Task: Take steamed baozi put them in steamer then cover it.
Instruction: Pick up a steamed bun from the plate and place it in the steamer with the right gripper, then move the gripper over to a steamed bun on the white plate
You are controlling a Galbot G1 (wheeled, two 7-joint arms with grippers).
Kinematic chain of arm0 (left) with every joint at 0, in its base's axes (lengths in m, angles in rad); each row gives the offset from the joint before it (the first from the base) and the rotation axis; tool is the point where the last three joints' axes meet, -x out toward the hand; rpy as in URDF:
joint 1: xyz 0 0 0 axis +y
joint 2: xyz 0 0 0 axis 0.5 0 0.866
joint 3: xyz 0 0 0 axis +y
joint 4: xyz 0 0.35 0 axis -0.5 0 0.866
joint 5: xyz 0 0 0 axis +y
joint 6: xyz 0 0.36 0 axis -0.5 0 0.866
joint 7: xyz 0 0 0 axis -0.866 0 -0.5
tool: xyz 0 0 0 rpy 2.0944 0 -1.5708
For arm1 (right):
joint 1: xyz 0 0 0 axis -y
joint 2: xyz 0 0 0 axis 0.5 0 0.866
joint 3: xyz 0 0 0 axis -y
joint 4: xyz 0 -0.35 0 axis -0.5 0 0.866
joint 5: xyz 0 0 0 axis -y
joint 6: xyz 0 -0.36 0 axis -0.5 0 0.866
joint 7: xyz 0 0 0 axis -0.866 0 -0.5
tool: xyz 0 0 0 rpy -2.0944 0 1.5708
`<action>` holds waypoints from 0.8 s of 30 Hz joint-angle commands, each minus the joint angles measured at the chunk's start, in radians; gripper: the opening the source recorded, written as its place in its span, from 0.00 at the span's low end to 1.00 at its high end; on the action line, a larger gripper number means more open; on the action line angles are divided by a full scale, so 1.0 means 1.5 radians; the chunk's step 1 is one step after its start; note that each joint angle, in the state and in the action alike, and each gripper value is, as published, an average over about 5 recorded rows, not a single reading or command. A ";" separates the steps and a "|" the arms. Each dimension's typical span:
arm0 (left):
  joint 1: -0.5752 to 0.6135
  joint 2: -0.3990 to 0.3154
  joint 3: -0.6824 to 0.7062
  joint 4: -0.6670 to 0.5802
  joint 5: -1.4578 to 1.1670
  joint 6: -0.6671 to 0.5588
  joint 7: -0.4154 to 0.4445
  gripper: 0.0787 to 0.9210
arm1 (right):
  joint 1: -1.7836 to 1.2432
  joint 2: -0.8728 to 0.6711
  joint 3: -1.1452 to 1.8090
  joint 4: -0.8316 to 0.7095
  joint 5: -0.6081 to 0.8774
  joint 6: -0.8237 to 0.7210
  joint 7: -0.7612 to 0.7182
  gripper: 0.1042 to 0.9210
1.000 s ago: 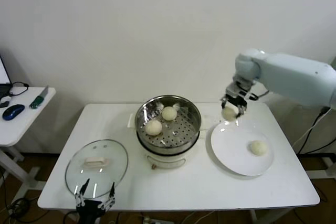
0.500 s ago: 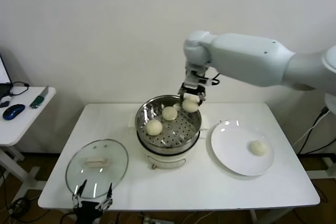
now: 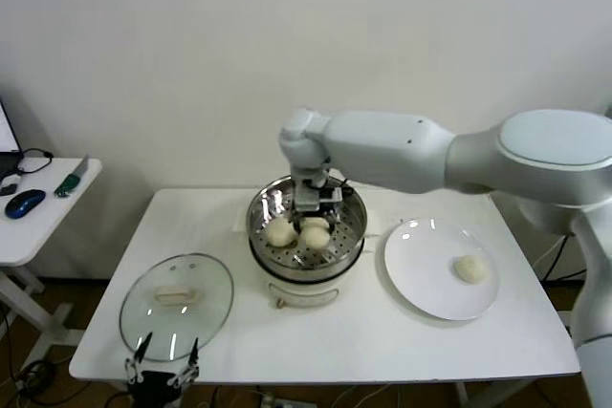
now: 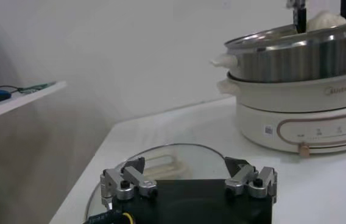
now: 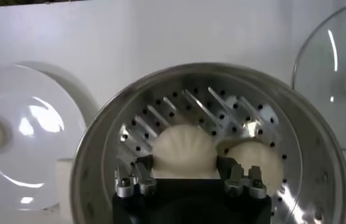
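Right gripper point(image 3: 316, 220) was down inside the steamer point(image 3: 355, 220), clamped on a baozi point(image 5: 184, 150) beside another bun point(image 3: 280, 232). Left gripper point(image 4: 189, 180) hung open, idle, near the glass lid point(image 3: 176, 293) at the surface point(image 3: 382, 336) edge

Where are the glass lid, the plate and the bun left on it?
glass lid point(image 3: 176, 295), head view, its cream handle
plate point(image 3: 426, 274), head view, bare middle
bun point(image 3: 471, 268), head view, its top
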 commanded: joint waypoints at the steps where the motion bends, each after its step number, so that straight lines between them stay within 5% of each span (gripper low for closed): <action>1: -0.002 0.001 -0.001 0.001 -0.001 0.002 0.000 0.88 | -0.043 0.025 -0.001 0.005 -0.014 0.008 0.000 0.71; 9: 0.000 0.000 -0.001 -0.001 0.000 0.003 -0.001 0.88 | -0.042 0.018 0.000 0.001 -0.004 -0.003 0.001 0.72; 17: 0.001 0.001 0.000 -0.002 0.000 0.002 -0.001 0.88 | -0.013 -0.001 0.016 -0.004 0.001 0.002 0.002 0.87; 24: -0.008 0.005 0.002 -0.004 0.000 0.005 0.000 0.88 | 0.059 -0.096 0.023 -0.004 0.066 -0.061 0.033 0.88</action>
